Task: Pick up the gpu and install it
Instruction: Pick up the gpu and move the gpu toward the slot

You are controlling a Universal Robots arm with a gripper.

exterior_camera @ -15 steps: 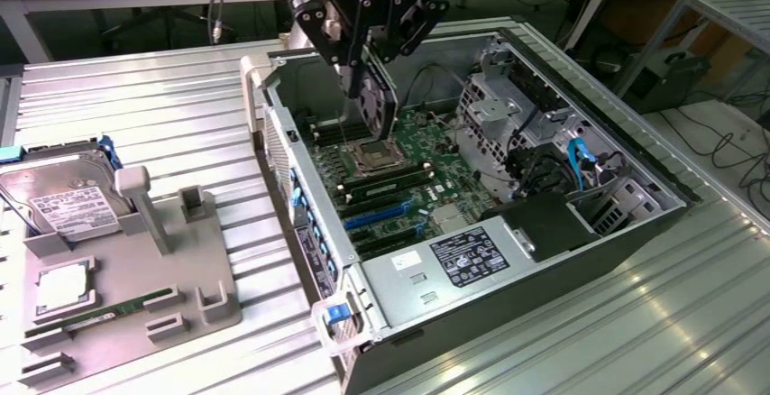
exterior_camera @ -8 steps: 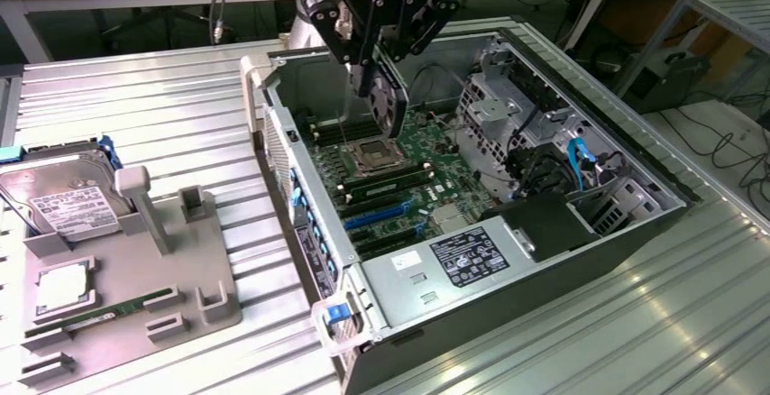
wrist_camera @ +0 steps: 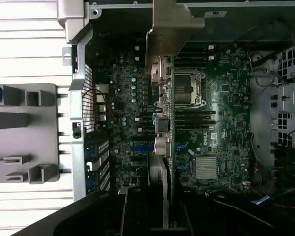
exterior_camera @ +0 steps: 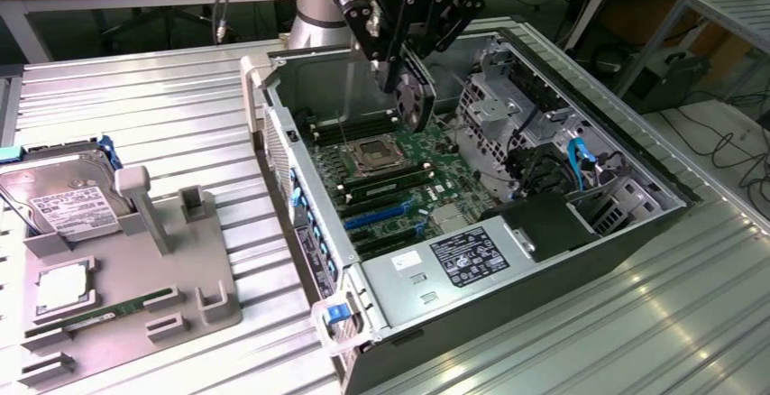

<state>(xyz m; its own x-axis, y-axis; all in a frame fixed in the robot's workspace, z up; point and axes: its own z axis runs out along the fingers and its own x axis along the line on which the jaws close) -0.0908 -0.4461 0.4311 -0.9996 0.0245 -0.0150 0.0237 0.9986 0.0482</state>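
GPU [exterior_camera: 413, 102] pick is done. The end effector [exterior_camera: 398, 75] is pinching it by the upper edge, jaws narrowed onto the card, and it hangs clear of everything. Install isn't done: as far as I can judge, the card isn't in any slot or touching the board.

Position: the GPU is in the air over the open case [exterior_camera: 481, 323], which lies on its side on the counter [exterior_camera: 157, 97], mid-counter toward the exterior view's right. It sits above the far part of the motherboard [exterior_camera: 398, 179], roughly over the CPU socket [exterior_camera: 370, 153]. The blue expansion slots [exterior_camera: 379, 215] are nearer the camera, apart from the card. The tray [exterior_camera: 180, 296] by the counter edge on the exterior view's left holds the hard drive [exterior_camera: 72, 201] and memory stick [exterior_camera: 103, 316].

Look of the card:
- It's thin, dark and flat, held on edge with its faces vertical.
- The round fan shows on the face toward the exterior camera.
- In the wrist view the GPU [wrist_camera: 165, 147] reads as a narrow strip running across the board beside the socket.
- The bracket [wrist_camera: 169, 34] is at one end, bare grey metal, with connector blocks just behind it.
- I see no tilt worth noting and can't read the contact edge.
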